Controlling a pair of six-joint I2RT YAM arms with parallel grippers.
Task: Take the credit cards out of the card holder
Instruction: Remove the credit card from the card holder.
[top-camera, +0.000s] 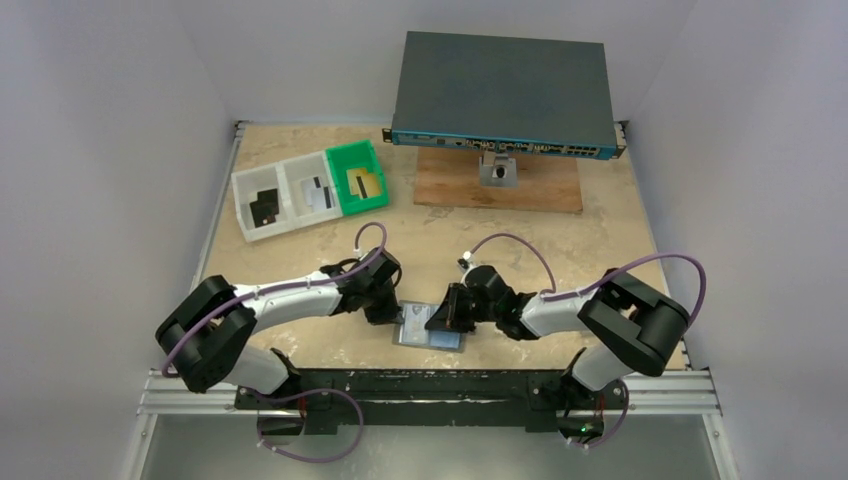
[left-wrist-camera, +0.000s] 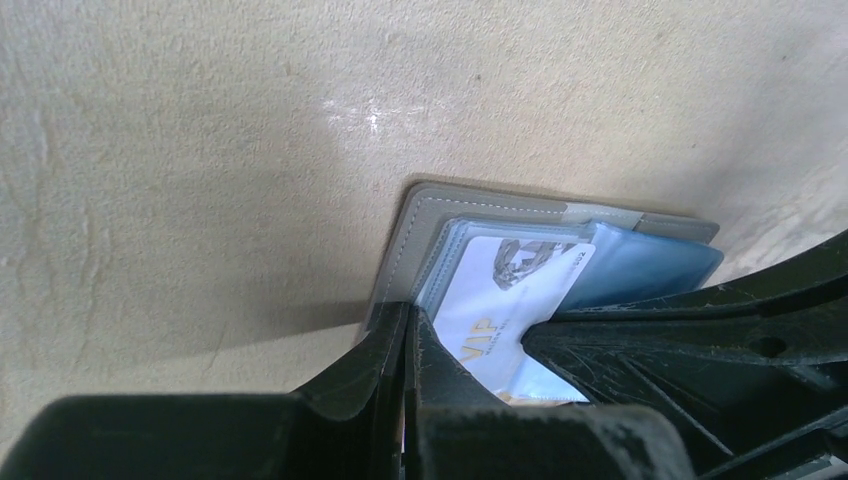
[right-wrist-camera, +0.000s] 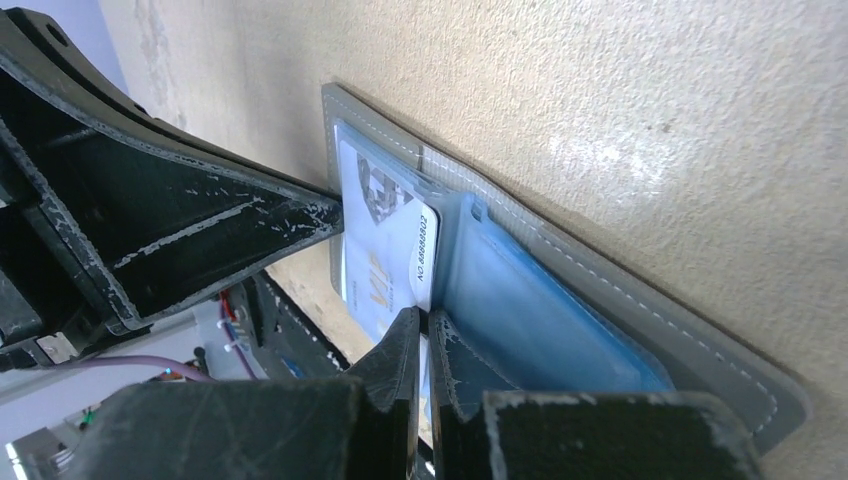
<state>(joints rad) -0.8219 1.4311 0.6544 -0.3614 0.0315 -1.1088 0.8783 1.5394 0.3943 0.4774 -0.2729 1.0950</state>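
Claws are both working at the open card holder (right-wrist-camera: 620, 300), which is lying flat on the desk (top-camera: 440, 240).
At its tips, the right claw (right-wrist-camera: 425, 330) is pinching the white credit card (right-wrist-camera: 385, 240) by its edge; the left claw (left-wrist-camera: 405, 325), jaws together, is resting on the holder's edge beneath it.

- One open card holder (top-camera: 418, 336) on the counter (top-camera: 600, 230).
- One white card (left-wrist-camera: 510, 300) showing in its pockets.
- Three bins: two white bins (top-camera: 283, 198), one green bin (top-camera: 352, 150).
- One grey box with ports (top-camera: 505, 85).
- One wooden board (top-camera: 545, 185).
- Two end effectors: left end effector (left-wrist-camera: 408, 330), right end effector (right-wrist-camera: 425, 335).
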